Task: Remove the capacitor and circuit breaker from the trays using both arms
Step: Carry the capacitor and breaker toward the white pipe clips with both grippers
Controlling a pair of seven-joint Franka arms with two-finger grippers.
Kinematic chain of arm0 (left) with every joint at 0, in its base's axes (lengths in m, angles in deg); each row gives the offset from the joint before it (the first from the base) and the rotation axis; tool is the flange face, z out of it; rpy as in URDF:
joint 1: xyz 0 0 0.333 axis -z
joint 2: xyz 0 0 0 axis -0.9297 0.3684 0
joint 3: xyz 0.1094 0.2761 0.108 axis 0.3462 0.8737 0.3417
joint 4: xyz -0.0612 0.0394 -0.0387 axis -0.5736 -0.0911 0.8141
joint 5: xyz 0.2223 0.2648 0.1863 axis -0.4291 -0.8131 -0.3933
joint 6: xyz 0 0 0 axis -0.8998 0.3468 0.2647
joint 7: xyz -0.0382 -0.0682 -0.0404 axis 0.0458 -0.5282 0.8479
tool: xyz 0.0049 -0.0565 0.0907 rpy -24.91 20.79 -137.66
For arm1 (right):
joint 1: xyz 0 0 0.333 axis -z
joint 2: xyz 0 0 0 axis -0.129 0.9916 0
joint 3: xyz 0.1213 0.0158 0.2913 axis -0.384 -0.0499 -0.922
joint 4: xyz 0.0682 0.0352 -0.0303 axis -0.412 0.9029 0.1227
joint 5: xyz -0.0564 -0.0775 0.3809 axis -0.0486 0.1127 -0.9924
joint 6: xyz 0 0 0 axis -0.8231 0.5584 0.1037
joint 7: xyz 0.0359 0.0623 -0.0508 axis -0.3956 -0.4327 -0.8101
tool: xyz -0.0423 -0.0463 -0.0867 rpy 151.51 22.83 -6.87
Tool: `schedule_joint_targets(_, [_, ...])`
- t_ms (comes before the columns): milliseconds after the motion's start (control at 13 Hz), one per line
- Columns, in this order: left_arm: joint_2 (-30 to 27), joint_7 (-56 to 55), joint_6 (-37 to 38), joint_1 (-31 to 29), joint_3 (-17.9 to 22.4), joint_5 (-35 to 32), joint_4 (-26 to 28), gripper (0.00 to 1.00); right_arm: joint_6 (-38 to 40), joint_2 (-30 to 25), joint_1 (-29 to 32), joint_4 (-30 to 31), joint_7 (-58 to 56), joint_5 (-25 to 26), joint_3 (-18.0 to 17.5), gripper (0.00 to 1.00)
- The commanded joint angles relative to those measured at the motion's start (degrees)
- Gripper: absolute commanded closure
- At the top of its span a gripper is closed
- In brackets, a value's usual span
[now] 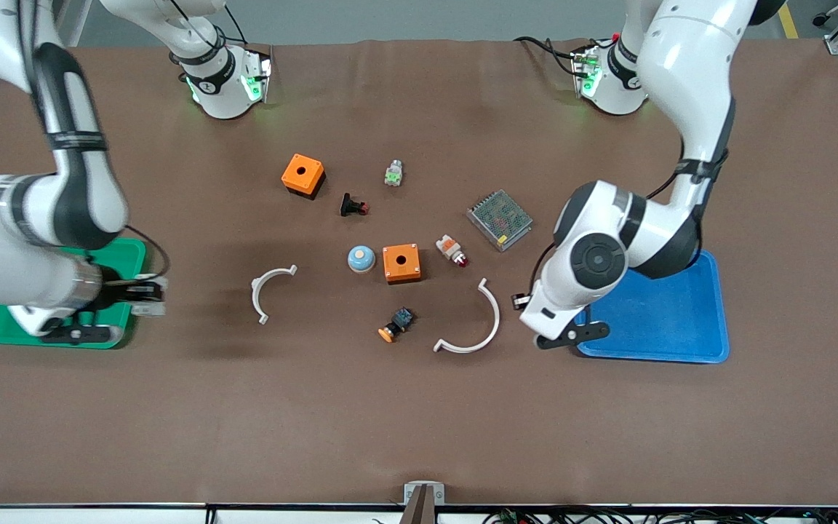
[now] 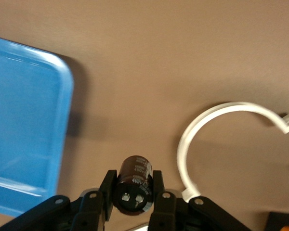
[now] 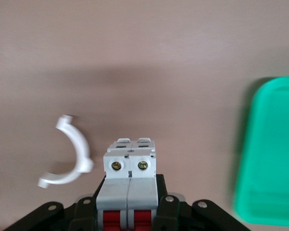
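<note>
The left tool (image 2: 133,198) pinches the capacitor (image 2: 135,185) above bare table (image 1: 419,407) beside the blue tray (image 1: 663,320). The right tool (image 3: 130,211) clamps the breaker (image 3: 129,183) at the green tray's (image 1: 122,256) edge.

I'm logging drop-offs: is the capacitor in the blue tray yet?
Not yet. The small dark cylindrical capacitor is clamped in the left gripper, over bare brown table beside the blue plastic tray, whose visible part holds nothing.

Left hand (image 2: 135,199) clamped and raised, right hand (image 3: 130,211) clamped and raised, both arms extended
</note>
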Motion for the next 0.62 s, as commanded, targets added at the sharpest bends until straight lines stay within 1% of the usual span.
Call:
schedule_joint_targets(0, [5.47, -5.35, -1.62, 2.57, 0.21, 0.01, -5.73, 0.8, -4.3, 0.21, -9.01, 1.33, 13.05, -0.43, 0.76, 1.0])
schedule_joint_targets(77, [7.14, -7.19, -3.29, 3.53, 0.21, 0.71, -7.04, 0.8, -7.37, 1.0, -11.74, 2.12, 16.93, -0.44, 0.76, 1.0])
schedule_joint_targets(231, [9.95, -10.19, -6.02, 4.59, 0.12, 1.77, -9.59, 0.8, -12.91, 3.28, -15.44, 3.52, 18.73, -0.52, 0.76, 1.0])
schedule_joint_targets(385, [11.11, -10.38, -6.65, 6.08, 0.12, 2.3, -9.87, 0.8, -17.31, 5.92, -17.2, 3.88, 20.73, -2.27, 0.76, 1.0])
schedule_joint_targets(538, [12.6, -10.38, -6.65, 7.05, 0.2, 3.26, -9.78, 0.78, -20.74, 8.64, -18.36, 3.79, 22.85, -2.37, 0.76, 1.0])
